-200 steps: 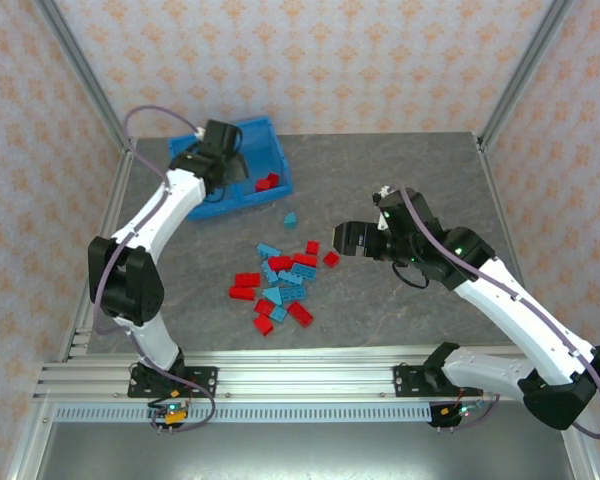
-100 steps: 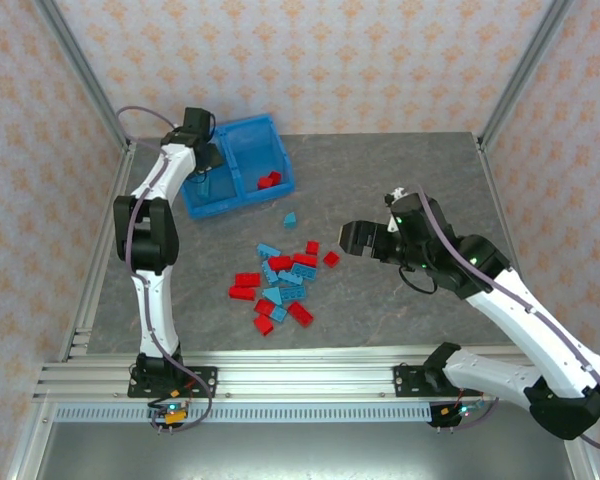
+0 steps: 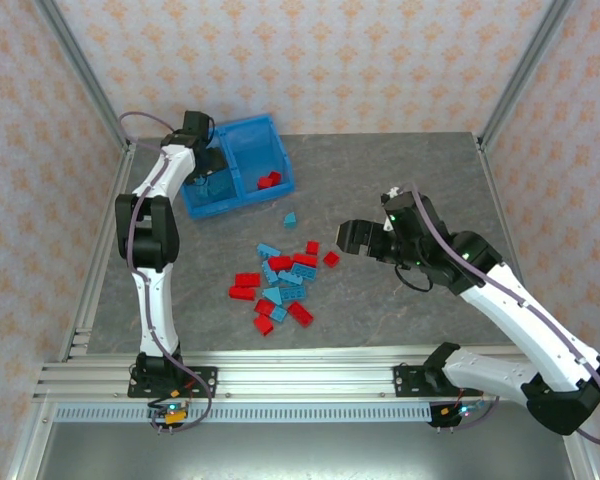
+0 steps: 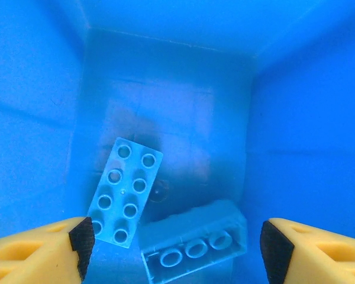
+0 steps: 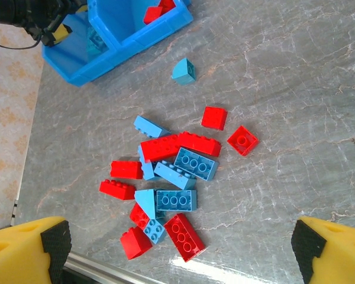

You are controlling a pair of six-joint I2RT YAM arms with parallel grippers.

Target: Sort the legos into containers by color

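Sorting is barely under way, judging from how the bricks lie. Nearest the arm bases, most of the legos (image 5: 177, 145) lie in a loose mixed pile on the table (image 3: 400, 170), bright red and light blue bricks touching or lying just beside one another, with two small red ones a little apart at the pile's 2 o'clock. At the pile's 3 o'clock the right end effector (image 3: 342, 237) hangs above the table beside the pile, released, its fingers spread wide with nothing between them. Farther out, a lone light blue brick (image 5: 183, 70) sits apart at the pile's 12 o'clock, between the pile and the bin (image 3: 284, 165). The bin stands at the pile's 11 o'clock, near the far left corner. Its right compartment (image 3: 252, 150) holds a few red bricks (image 3: 268, 181); its left compartment (image 4: 165, 71) holds two light blue bricks (image 4: 124, 192) lying side by side on the floor. The left end effector (image 4: 177, 241) hovers over them, released and empty. Only a handful looks sorted; well over a dozen are left to pick up.
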